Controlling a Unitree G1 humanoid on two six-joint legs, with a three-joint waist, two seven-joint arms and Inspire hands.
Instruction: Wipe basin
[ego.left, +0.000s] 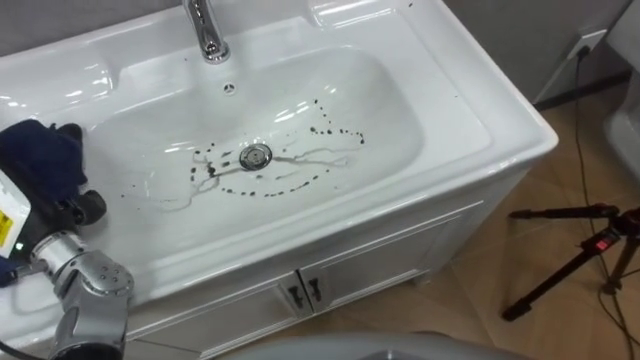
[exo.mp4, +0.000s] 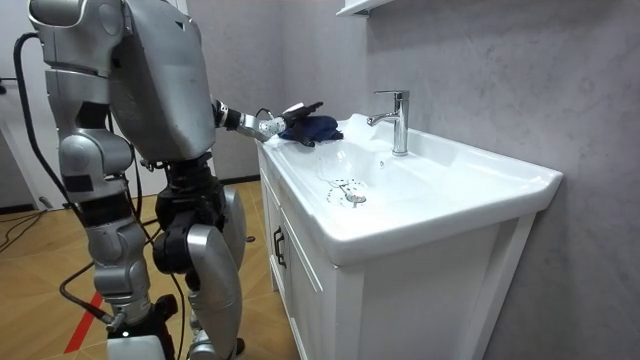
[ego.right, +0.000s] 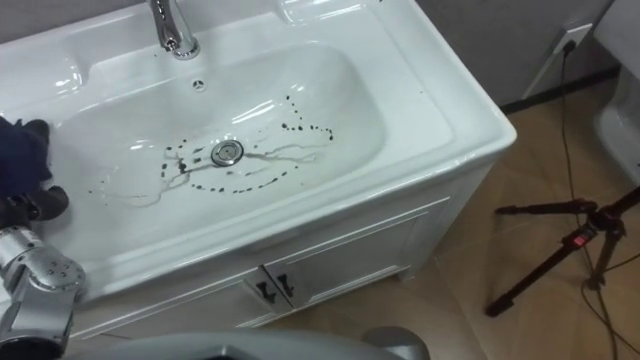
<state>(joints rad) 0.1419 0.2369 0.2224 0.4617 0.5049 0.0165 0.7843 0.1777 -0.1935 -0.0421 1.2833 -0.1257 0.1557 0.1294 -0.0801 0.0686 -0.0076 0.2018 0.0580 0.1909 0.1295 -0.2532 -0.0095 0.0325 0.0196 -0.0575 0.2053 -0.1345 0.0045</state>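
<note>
The white basin (ego.left: 420, 120) has dark specks and streaks scattered round its metal drain (ego.left: 256, 156). A dark blue cloth (ego.left: 38, 160) lies bunched on the counter's left end. My left hand (ego.left: 78, 206) reaches in from the lower left and holds the cloth between its thumb and fingers; the room view shows the same hand (exo.mp4: 298, 109) and cloth (exo.mp4: 318, 128) at the basin's far end. My right hand (exo.mp4: 130, 312) hangs low at my side. I stand at the front of the vanity.
A chrome tap (ego.left: 206, 30) stands behind the bowl, above a small overflow hole (ego.left: 230, 88). Cabinet doors (ego.left: 300, 290) sit under the basin. A black tripod (ego.left: 570, 255) stands on the wooden floor to the right, with a cable running to a wall socket (ego.left: 590, 42).
</note>
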